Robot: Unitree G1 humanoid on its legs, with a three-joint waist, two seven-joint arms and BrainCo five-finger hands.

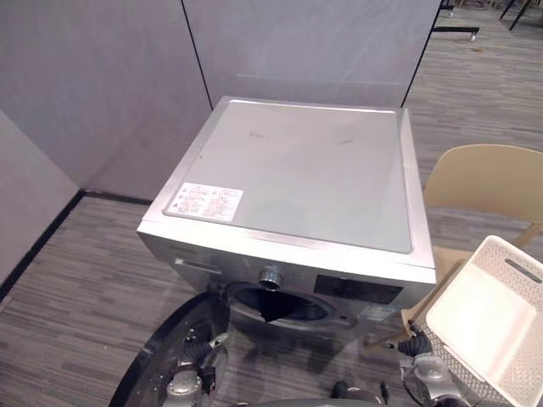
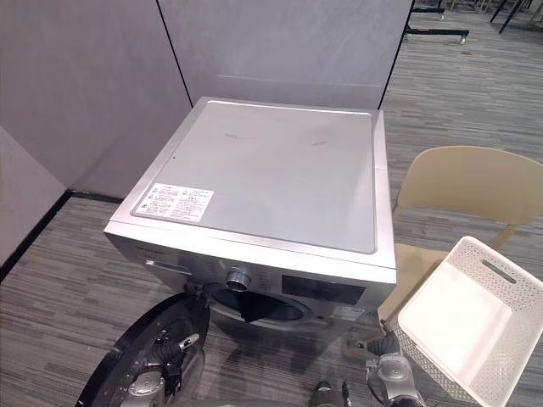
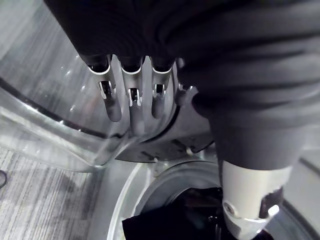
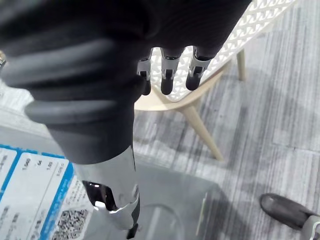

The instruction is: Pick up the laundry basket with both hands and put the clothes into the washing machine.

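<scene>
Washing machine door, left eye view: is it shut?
No, the door is swung open beside the washing machine drum opening, where a dark garment shows.

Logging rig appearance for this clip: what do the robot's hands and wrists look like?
The left hand has silver fingers in a row, slotted near the base, plus a thick silver thumb, under a dark ribbed cover. The right hand matches: same cover, silver thumb, dark fingertips.
</scene>
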